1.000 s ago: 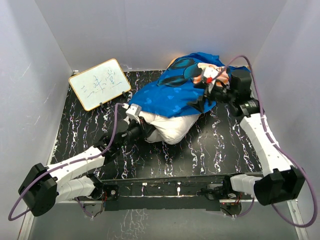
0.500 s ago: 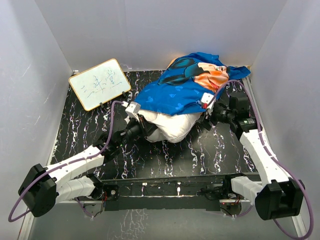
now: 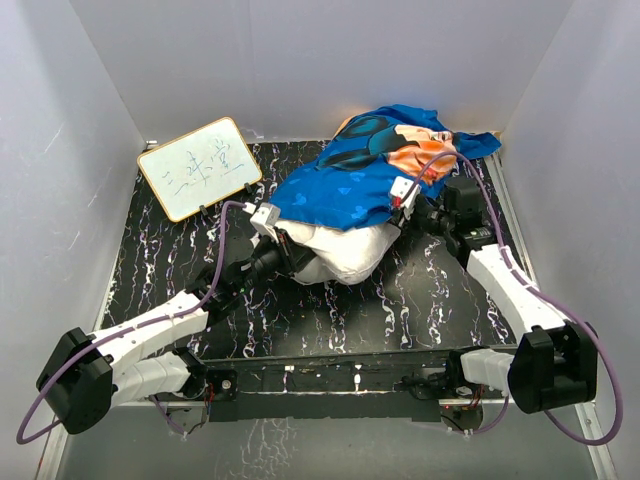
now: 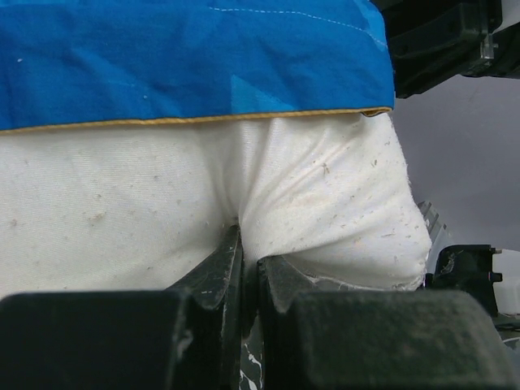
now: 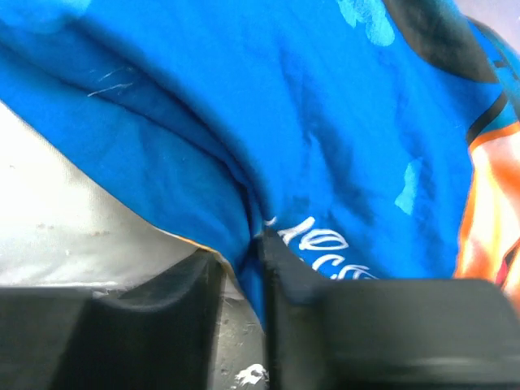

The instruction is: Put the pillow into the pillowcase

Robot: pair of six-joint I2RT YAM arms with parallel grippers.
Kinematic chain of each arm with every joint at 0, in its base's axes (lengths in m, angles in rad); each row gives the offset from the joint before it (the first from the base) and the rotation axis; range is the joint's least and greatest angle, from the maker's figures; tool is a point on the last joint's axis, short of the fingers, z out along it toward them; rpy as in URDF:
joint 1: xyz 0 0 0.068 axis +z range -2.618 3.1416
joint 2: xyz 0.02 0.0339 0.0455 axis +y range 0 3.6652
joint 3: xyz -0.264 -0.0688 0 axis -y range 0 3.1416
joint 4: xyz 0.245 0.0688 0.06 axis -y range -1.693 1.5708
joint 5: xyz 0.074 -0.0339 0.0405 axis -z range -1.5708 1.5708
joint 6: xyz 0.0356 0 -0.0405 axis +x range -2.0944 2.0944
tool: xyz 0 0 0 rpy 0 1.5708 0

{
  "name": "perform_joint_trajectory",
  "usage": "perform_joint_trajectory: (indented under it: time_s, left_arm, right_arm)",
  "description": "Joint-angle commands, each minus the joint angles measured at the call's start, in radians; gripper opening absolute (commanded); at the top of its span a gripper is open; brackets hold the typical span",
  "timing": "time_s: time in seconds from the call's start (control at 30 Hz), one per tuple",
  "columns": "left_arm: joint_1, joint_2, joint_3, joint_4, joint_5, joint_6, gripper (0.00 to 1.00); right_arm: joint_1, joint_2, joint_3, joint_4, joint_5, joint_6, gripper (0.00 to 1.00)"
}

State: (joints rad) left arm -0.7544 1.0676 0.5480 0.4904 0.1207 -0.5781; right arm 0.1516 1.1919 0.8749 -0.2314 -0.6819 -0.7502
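The white pillow (image 3: 340, 255) lies mid-table, its far part under the blue Mickey-print pillowcase (image 3: 345, 190). The near end of the pillow (image 4: 325, 203) sticks out below the case's yellow-edged hem (image 4: 195, 120). My left gripper (image 3: 283, 250) is shut, pinching a fold of pillow fabric at its near left side; in the left wrist view the left gripper (image 4: 249, 260) has cloth bunched between its fingers. My right gripper (image 3: 403, 215) sits at the case's right hem. Seen from the right wrist, the right gripper (image 5: 244, 260) is shut on blue pillowcase (image 5: 325, 122) cloth, with white pillow (image 5: 57, 219) below it.
A framed whiteboard (image 3: 198, 167) with writing leans at the back left. The pillowcase's far end bunches against the back wall (image 3: 400, 125). Grey enclosure walls rise on the left, right and back. The dark marbled tabletop (image 3: 400, 300) shows in front of the pillow.
My right gripper came down from the top of the pillowcase to its right hem and closed on the blue cloth. The left gripper kept its hold on the pillow.
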Motion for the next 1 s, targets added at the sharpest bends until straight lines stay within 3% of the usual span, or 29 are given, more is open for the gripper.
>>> perform_joint_trajectory:
  time_s: [0.0, 0.13, 0.23, 0.4, 0.53, 0.6, 0.7, 0.73, 0.83, 0.93, 0.97]
  left_arm:
    - [0.001, -0.039, 0.084, 0.097, 0.04, -0.028, 0.0]
    - [0.001, -0.047, 0.126, 0.042, 0.03, -0.006, 0.0]
    - [0.003, -0.049, 0.198, -0.06, -0.018, -0.012, 0.0]
    - [0.021, 0.032, 0.446, -0.302, -0.041, -0.01, 0.0]
    - [0.064, 0.101, 0.559, -0.34, -0.016, -0.063, 0.0]
    - [0.092, 0.125, 0.544, -0.326, -0.003, -0.117, 0.0]
    - [0.142, 0.122, 0.426, -0.238, 0.029, -0.245, 0.0]
    - [0.16, 0.112, 0.372, -0.198, 0.036, -0.299, 0.0]
    - [0.196, 0.078, 0.241, -0.084, 0.063, -0.416, 0.0]
    - [0.2, 0.055, 0.212, -0.096, 0.074, -0.421, 0.0]
    - [0.199, 0.049, 0.214, -0.105, 0.08, -0.411, 0.0]
  right_arm:
    - [0.007, 0.022, 0.095, 0.057, 0.003, 0.037, 0.1]
    - [0.007, -0.02, 0.236, -0.039, -0.1, 0.101, 0.08]
    - [0.007, -0.029, 0.428, -0.127, -0.333, 0.192, 0.08]
    - [0.071, 0.032, 0.758, 0.122, -0.49, 0.633, 0.08]
    - [0.113, 0.113, 0.865, 0.356, -0.509, 0.896, 0.08]
    - [0.114, 0.147, 0.853, 0.34, -0.495, 0.891, 0.08]
    - [0.113, 0.178, 0.798, 0.175, -0.404, 0.755, 0.08]
    - [0.112, 0.182, 0.779, 0.093, -0.346, 0.684, 0.11]
    - [0.08, 0.167, 0.714, -0.103, -0.283, 0.427, 0.48]
    - [0.029, 0.109, 0.615, -0.256, -0.313, 0.221, 0.9]
    - [0.011, 0.085, 0.586, -0.312, -0.329, 0.154, 0.99]
